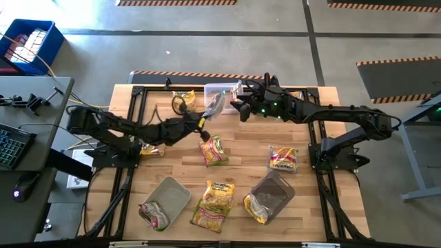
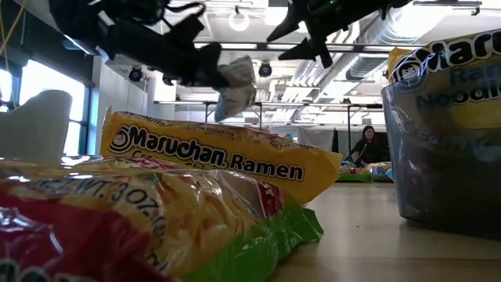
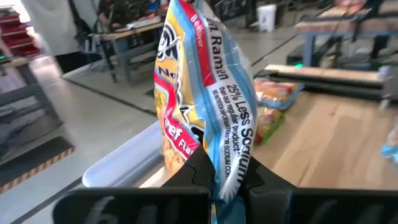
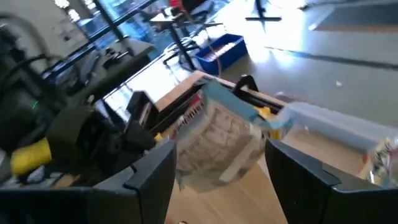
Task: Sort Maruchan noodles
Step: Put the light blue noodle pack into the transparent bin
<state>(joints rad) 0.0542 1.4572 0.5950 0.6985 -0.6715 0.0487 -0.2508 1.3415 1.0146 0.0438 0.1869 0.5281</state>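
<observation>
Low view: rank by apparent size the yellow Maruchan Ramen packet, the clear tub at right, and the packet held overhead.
1. yellow Maruchan Ramen packet
2. clear tub, cut off by the frame, so unsure against the first
3. held packet, smallest, though farther from the camera

My left claw [image 2: 211, 74] pinches a pale packet [image 2: 235, 90] high above the table [image 2: 376, 235]. Below lies a yellow Maruchan Ramen packet [image 2: 219, 157], near a clear tub [image 2: 442, 157].

Both arms are matte black, built of slim tubular links with chunkier joint housings. The left hand [image 1: 204, 118] carries a yellow band near its wrist; the right hand [image 1: 238, 103] shows small green indicator lights. Fingers [image 4: 149, 180] are flat, dark, angular plates.
</observation>
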